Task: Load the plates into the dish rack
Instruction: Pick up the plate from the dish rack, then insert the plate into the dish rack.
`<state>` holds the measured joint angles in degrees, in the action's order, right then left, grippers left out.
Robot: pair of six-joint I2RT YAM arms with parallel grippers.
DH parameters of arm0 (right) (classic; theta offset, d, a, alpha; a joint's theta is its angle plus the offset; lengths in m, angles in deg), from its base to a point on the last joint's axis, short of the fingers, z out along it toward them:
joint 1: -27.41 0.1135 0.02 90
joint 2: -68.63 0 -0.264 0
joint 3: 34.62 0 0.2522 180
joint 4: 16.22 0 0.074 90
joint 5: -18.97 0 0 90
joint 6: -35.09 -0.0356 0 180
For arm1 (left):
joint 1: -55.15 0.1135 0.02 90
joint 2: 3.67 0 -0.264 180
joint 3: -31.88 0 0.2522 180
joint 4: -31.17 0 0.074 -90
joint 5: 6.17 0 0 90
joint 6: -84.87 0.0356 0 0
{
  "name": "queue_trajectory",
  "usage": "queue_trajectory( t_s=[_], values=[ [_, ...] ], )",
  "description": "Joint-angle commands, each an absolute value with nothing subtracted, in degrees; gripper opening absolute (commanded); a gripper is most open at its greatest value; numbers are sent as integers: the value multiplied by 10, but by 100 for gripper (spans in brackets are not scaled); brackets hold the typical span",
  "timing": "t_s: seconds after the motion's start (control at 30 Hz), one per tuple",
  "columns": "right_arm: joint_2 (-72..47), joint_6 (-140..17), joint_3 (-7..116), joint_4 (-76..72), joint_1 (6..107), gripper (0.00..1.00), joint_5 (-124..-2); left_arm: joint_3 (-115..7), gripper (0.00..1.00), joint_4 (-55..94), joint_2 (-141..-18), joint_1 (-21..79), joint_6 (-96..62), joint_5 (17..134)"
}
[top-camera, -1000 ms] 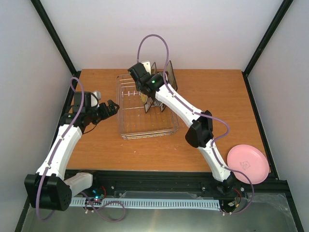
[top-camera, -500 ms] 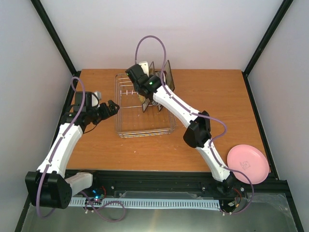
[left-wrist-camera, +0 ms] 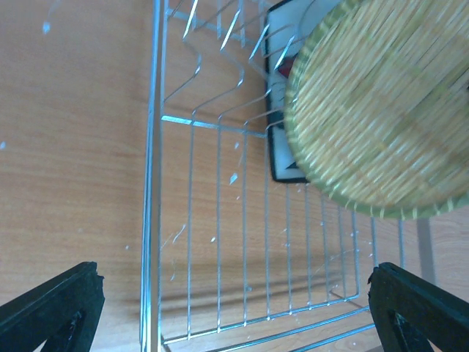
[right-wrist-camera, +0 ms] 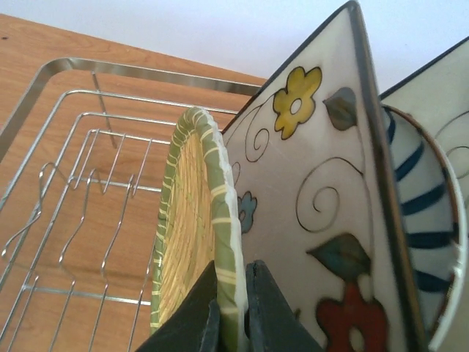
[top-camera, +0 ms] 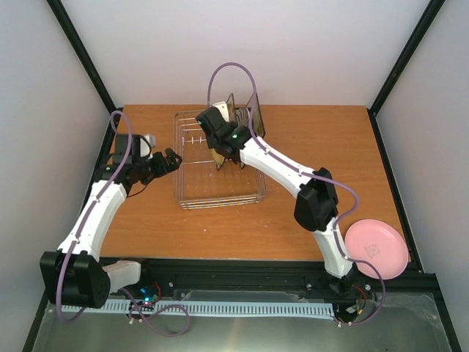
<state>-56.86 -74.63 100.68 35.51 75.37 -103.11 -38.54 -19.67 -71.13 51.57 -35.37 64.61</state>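
Top view, dish rack (top-camera: 220,204): at mid-table, long side running away from the arm bases.
Top view, right gripper (top-camera: 220,143): above the rack's far half, closed on the rim of the tan woven plate (top-camera: 218,155), held on edge.
Top view, left gripper (top-camera: 170,159): just left of the rack, jaws spread wide, holding nothing.
Top view, pink plate (top-camera: 376,249): lying flat, well to the right of the rack and nearer the bases, not yet loaded.
Left wrist view, left gripper (left-wrist-camera: 234,315): fingertips far apart at the lower corners, looking down along the rack's left rim (left-wrist-camera: 154,183).
Left wrist view, woven plate (left-wrist-camera: 381,110): tilted over the rack's wires, a dark-rimmed plate edge just behind it.
Right wrist view, right gripper (right-wrist-camera: 233,308): jaws narrow, pinching the woven plate (right-wrist-camera: 187,235) by its green-striped rim.
Right wrist view, neighbours: floral plate (right-wrist-camera: 308,183) upright and close against the woven one, striped plate (right-wrist-camera: 425,205) behind that, all at the rack's far end (right-wrist-camera: 95,67).
Step in hand: taking hold of the woven plate among the prongs; impossible to tell whether its lower rim rests on the wire.
Next move: likely a lift clear of the floral plate with the woven plate still held, then a handover to the open left gripper.
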Motion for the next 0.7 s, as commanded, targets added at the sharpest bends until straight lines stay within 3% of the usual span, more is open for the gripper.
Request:
queue_trajectory(
  t_s=[0.0, 0.2, 0.4, 0.67],
  values=[
    [-471, -724, 977, 292, 769, 3, -1000, -453, 100, -177, -693, 521, -311, 635],
    [-404, -704, 941, 278, 769, 3, -967, -474, 100, -146, -701, 521, -269, 590],
    [-347, -734, 933, 321, 751, 3, -822, -489, 99, -94, -748, 521, -255, 461],
    [-215, -809, 794, 295, 679, 3, -657, -436, 92, 34, -744, 526, -306, 293]
  ],
)
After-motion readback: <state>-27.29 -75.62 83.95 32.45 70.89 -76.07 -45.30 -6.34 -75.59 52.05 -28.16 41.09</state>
